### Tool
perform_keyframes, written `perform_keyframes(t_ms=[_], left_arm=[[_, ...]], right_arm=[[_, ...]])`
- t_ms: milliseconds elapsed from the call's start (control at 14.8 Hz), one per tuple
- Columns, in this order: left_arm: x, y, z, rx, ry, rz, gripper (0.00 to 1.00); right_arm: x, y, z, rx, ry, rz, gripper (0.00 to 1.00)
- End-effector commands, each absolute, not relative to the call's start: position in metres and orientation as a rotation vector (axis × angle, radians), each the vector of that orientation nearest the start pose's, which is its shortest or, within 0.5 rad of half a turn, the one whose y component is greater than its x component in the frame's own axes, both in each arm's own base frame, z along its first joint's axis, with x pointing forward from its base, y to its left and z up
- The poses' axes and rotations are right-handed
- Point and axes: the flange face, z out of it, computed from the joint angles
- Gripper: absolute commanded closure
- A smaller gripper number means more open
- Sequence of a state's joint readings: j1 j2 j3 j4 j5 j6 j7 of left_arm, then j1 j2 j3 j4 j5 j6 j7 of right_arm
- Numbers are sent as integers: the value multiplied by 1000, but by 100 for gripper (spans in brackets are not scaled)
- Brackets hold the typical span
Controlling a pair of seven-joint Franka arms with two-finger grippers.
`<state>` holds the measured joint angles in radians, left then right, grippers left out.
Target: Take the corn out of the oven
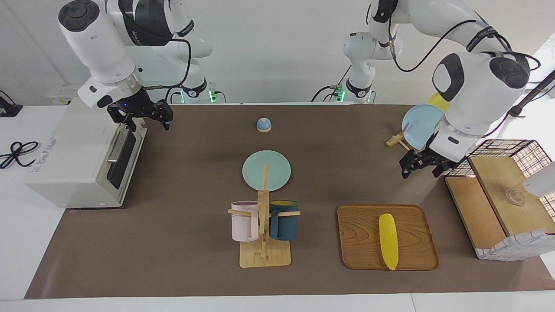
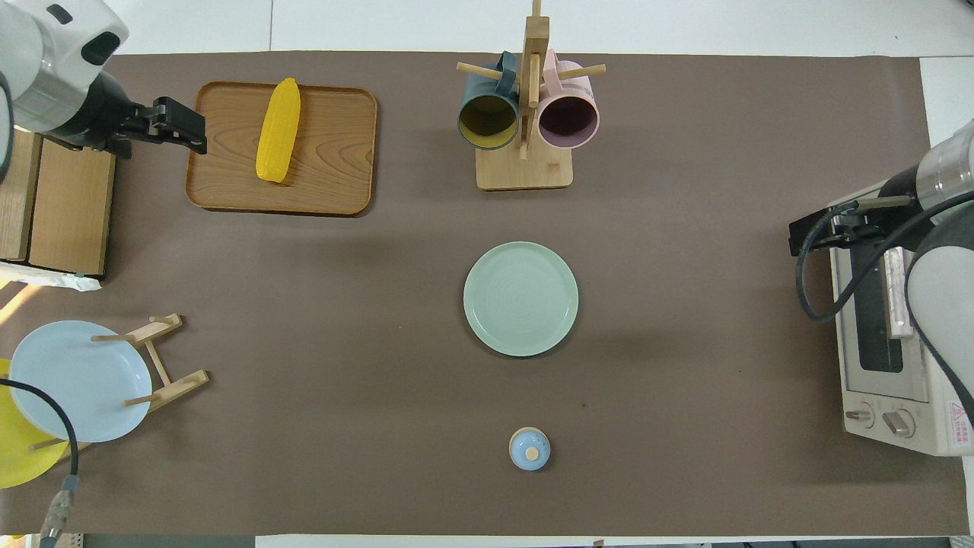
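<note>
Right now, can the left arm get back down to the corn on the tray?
Probably yes. The corn lies bare on the wooden tray, nothing over it, and the left gripper, open, hangs beside the tray.
</note>
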<state>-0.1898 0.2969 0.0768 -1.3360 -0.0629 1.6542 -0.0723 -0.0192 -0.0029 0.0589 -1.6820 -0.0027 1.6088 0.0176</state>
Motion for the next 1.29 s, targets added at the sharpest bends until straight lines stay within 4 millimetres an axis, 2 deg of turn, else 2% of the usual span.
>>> perform_keyframes(t_ms=[0, 271, 542, 745, 948, 1219], left_arm=[[604, -76, 597, -3161, 41, 49, 0], [564, -66, 603, -3163, 32, 128, 0], [536, -61, 594, -3165, 24, 168, 0], [540, -54, 593, -3172, 20, 120, 0], [538, -58, 589, -3170, 37, 129, 0], [530, -64, 601, -3171, 55, 105, 0]], right_arm=[[556, 20, 579, -3132, -4, 97, 0], [556, 20, 579, -3132, -4, 97, 0], [556, 19, 579, -3132, -1, 97, 0], [557, 20, 579, -3132, -4, 97, 0], [557, 20, 579, -3132, -4, 89, 0], [558, 19, 579, -3132, -1, 85, 0]])
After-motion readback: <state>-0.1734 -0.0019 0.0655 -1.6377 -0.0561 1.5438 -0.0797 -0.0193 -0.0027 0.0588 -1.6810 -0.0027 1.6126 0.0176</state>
